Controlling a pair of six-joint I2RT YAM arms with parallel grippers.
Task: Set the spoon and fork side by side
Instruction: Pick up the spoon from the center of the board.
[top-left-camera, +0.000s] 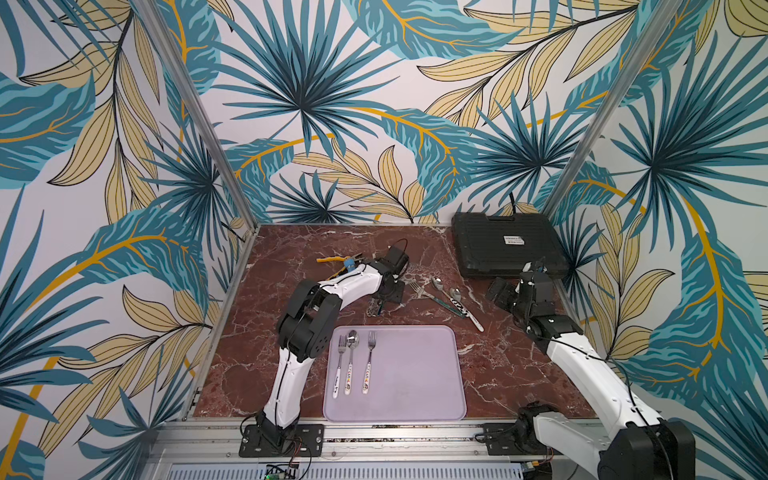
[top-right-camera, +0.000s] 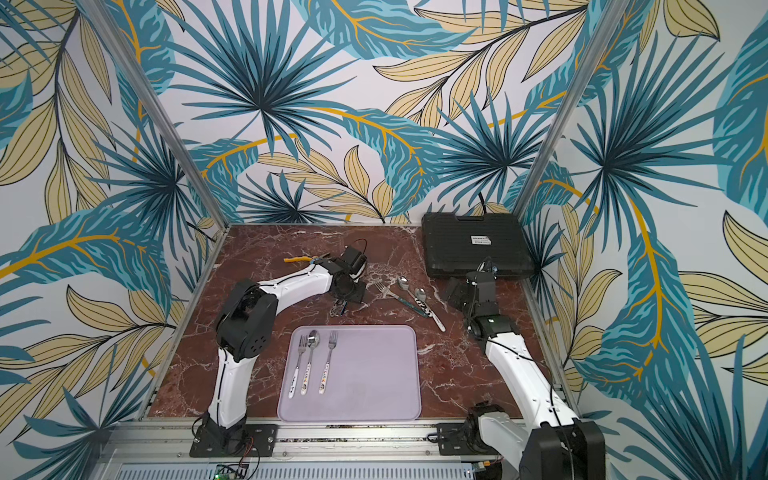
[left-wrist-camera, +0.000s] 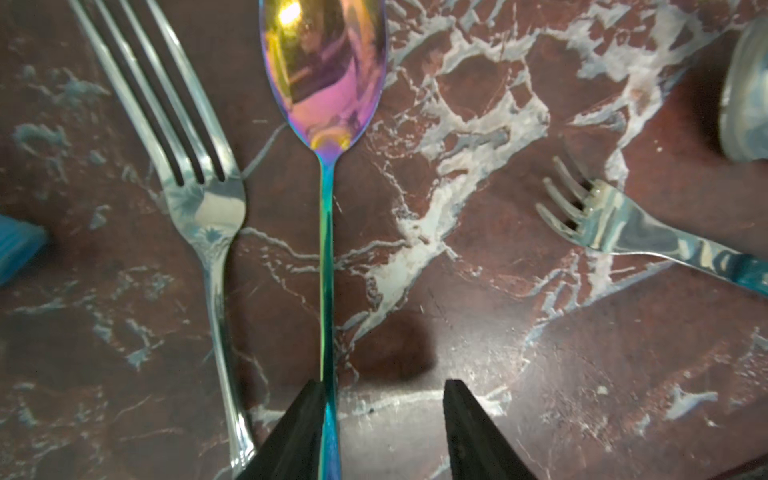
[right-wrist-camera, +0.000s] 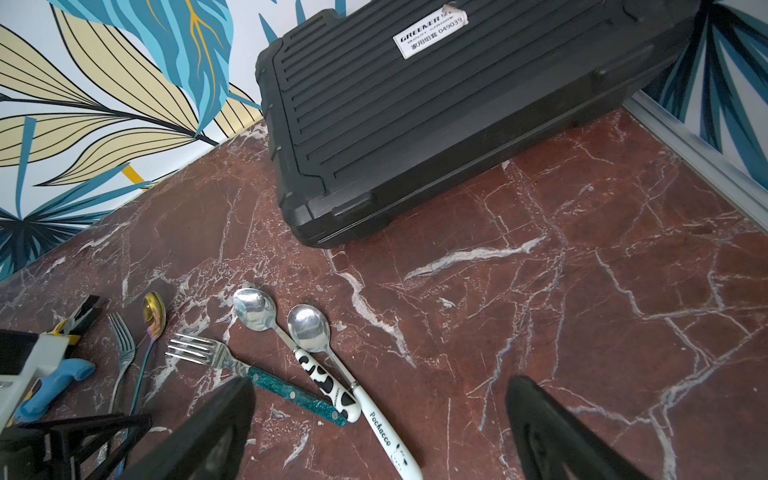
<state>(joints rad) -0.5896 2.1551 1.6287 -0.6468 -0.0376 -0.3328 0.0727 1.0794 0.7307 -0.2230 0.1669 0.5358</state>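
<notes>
We see rainbow spoon (left-wrist-camera: 328, 270) flat on marble table (left-wrist-camera: 540, 374), at 12 o'clock from purple mat (top-left-camera: 415, 374), handle running between left gripper (left-wrist-camera: 382, 411) jaws. Jaws roughly half open: one finger (left-wrist-camera: 303, 432) touching handle, other clear of it, nothing clamped. Silver fork (left-wrist-camera: 208, 216) just beside spoon, parallel, not touching. Right gripper (right-wrist-camera: 382, 386) at 2 o'clock from mat, spread wide, empty, near loose cutlery (right-wrist-camera: 316, 374).

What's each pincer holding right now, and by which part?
Nothing is gripped. The left pincer straddles the thin handle of the iridescent rainbow metal spoon, one finger touching it, the other apart. The right pincer is open and empty.
</notes>
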